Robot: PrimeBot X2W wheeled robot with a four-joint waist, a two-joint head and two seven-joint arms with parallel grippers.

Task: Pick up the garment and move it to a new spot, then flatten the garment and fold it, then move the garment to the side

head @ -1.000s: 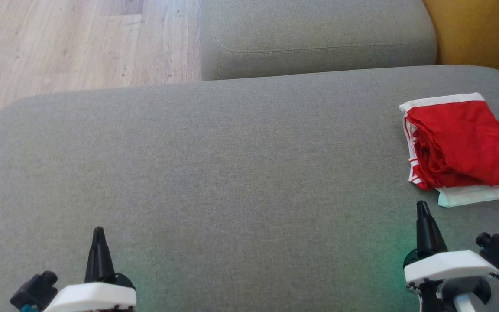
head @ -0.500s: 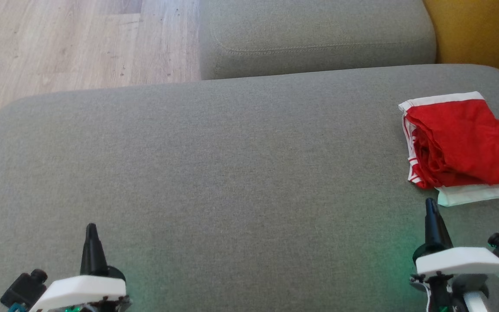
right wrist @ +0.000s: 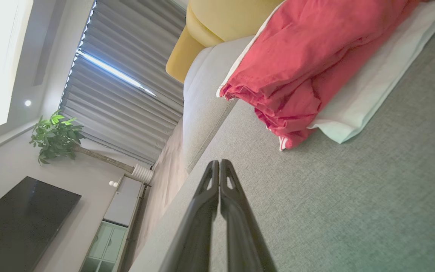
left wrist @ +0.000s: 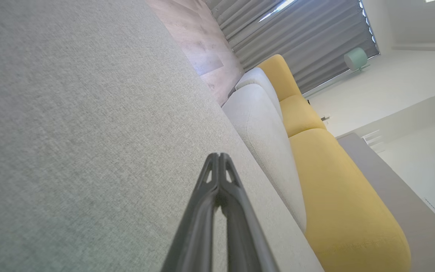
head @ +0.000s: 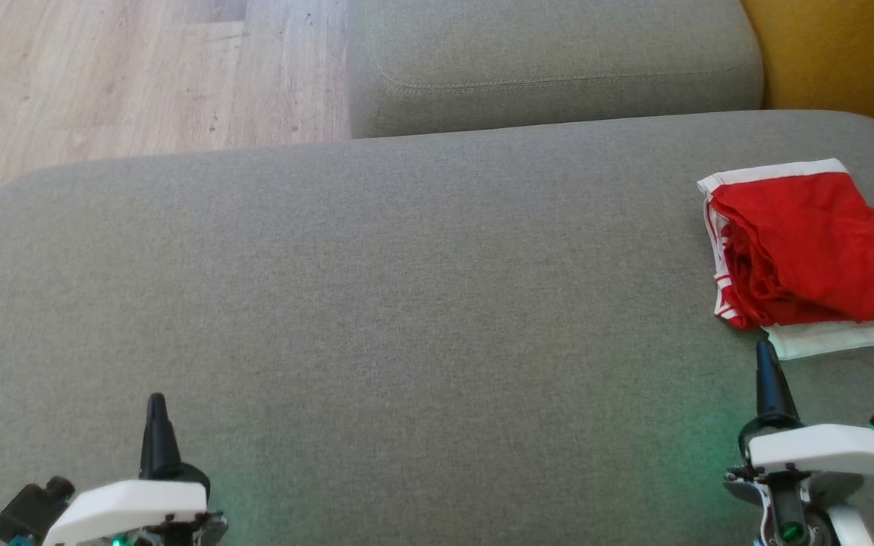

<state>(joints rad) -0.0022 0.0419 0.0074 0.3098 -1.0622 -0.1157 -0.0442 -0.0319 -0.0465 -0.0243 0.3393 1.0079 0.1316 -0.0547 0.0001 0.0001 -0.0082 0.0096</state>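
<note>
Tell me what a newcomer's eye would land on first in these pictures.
The red garment with white trim, bundled at the far right of the broad grey cushion. Next, the right gripper, shut, pointing at it from just short of its white hem, and the left gripper, shut, over bare cushion at the lower left.

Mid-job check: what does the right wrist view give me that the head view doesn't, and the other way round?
Right wrist view adds: grey curtains, a potted plant, a dark screen. Head view adds: the left gripper, shut, above the grey cushion. Both: the red garment lying on that cushion, with the right gripper, shut, just short of its white edge.
</note>
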